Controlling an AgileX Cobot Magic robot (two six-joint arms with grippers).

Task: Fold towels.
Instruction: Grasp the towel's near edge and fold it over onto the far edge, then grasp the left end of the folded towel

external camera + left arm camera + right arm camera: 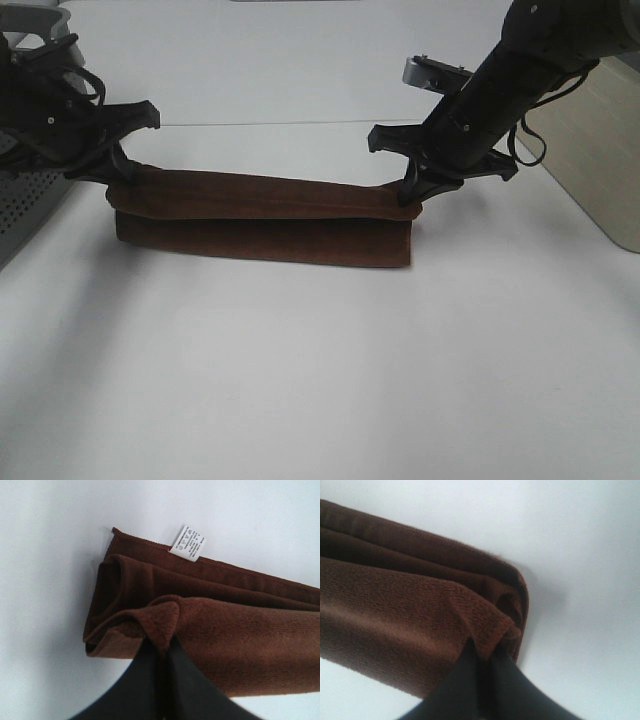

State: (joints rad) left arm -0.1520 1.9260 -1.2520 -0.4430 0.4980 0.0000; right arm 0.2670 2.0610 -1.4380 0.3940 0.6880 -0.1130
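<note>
The left end effector (118,178) and right end effector (410,195) are each clamping fully shut on a top-layer corner of the reddish-brown towel (262,225), at its nine and three o'clock ends, likely holding the fold taut and level over the layers resting on the table (320,380).

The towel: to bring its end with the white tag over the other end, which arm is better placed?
Left, I judge. The left tool is shut on a corner of the towel at that end, close to the white tag; the right tool grips the opposite end.
</note>
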